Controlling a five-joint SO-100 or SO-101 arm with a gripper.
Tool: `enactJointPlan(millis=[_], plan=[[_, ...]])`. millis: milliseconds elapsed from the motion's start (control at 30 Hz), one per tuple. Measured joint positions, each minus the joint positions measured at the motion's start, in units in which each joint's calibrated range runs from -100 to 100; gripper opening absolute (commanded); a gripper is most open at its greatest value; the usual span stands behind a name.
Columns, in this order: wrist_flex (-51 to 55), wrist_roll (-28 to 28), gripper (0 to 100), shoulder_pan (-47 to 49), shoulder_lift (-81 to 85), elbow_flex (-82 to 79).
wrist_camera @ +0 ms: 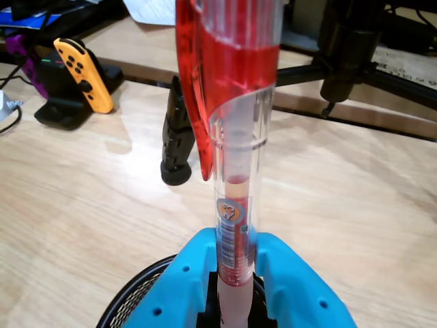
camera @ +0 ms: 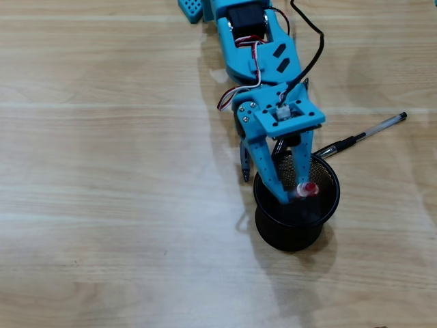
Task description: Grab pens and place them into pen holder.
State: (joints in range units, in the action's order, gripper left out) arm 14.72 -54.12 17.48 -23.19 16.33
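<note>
My blue gripper [camera: 295, 191] hangs over the mouth of the black wire-mesh pen holder [camera: 326, 205], shut on the red and clear pen [camera: 309, 188], which stands upright. In the wrist view the pen [wrist_camera: 235, 171] rises from between the two blue jaws of the gripper [wrist_camera: 235, 290], its red clip at the top. The holder's rim [wrist_camera: 130, 301] shows at the lower left. A clear stick pen with a black grip [camera: 372, 131] lies on the table right of the holder. A black pen [camera: 244, 162] lies just left of the holder, partly under the arm, and does not show in the wrist view [wrist_camera: 176, 137].
The wooden table [camera: 102, 205] stretches left of the holder. The arm's body [camera: 256, 41] reaches in from the top, with a black cable [camera: 317, 48] beside it. In the wrist view an orange controller on a stand [wrist_camera: 82, 65] and a black tripod [wrist_camera: 348, 61] stand at the far edge.
</note>
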Motion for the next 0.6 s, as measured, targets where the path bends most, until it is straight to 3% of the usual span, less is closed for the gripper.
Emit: enactJointPlan(millis=[367,600], plan=[[0.0,0.0,13,0.1,0.4,-0.1],[0.0,0.0,13,0.1,8.0,-8.3]])
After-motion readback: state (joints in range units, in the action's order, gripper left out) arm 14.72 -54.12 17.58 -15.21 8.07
